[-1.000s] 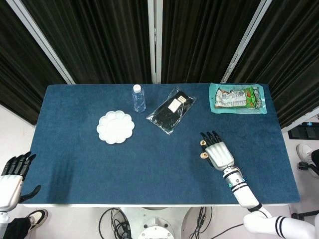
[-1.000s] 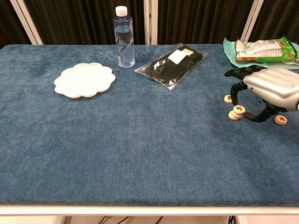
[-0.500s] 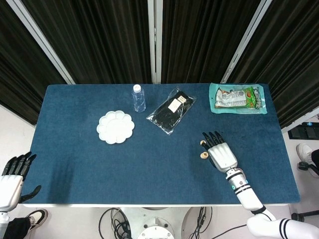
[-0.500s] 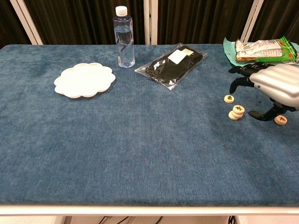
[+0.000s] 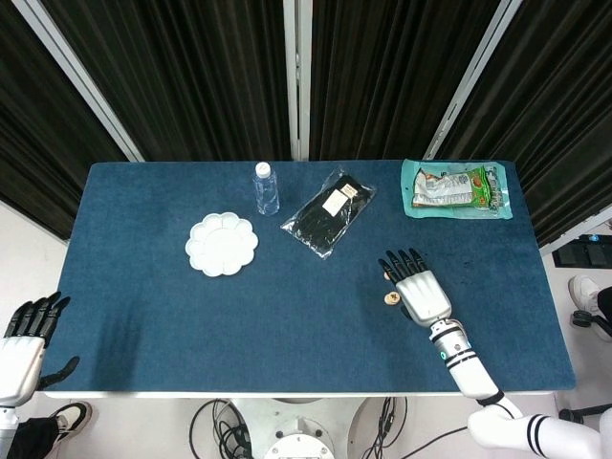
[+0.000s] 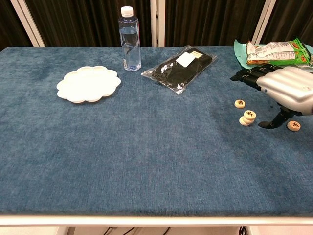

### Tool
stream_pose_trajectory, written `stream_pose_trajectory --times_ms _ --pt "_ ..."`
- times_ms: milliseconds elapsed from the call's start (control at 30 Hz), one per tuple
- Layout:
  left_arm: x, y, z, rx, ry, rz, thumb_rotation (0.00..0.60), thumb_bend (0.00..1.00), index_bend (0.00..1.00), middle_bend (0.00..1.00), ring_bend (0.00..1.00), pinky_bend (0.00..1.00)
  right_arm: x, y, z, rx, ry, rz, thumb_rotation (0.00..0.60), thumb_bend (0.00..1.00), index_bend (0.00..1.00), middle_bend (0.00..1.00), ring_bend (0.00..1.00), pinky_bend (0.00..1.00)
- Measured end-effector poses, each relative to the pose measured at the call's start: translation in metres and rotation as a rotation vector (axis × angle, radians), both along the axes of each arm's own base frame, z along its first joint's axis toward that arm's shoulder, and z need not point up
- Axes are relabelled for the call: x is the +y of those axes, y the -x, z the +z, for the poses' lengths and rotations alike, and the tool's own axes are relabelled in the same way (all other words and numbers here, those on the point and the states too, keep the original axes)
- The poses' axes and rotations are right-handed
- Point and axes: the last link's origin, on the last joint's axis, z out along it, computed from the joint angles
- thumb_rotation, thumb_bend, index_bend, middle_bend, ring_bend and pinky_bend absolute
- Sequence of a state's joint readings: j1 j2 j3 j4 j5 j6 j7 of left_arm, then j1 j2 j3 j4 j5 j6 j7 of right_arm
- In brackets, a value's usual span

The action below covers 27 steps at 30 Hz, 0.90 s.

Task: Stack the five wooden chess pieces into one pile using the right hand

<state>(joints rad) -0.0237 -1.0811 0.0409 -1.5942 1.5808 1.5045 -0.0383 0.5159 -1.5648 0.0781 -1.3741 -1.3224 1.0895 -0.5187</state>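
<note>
Right hand (image 6: 288, 90): fingers spread, holding nothing, above the table (image 6: 146, 156). Small pile (image 6: 248, 118) near its thumb; loose piece (image 6: 239, 103) beside it, another (image 6: 293, 126) apart. Advice: pinch the loose piece by its rim, lower squarely onto the pile.

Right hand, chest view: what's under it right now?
Below the right hand, one chess piece lies on the table beside the thumb. The small pile and a single piece sit clear, further left. Anything under the palm is hidden.
</note>
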Motion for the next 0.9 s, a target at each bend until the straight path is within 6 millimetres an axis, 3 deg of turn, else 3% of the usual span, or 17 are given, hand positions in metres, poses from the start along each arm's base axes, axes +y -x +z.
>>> stream_pose_trajectory --times_ms 900 --pt "0.001 0.0026 0.0006 -0.004 0.001 0.01 0.6 0.23 0.04 0.0 0.0 0.0 -0.0074 -0.0057 -0.0093 -0.002 -0.015 -0.004 0.6 0.15 0.0 0.0 0.0 0.0"
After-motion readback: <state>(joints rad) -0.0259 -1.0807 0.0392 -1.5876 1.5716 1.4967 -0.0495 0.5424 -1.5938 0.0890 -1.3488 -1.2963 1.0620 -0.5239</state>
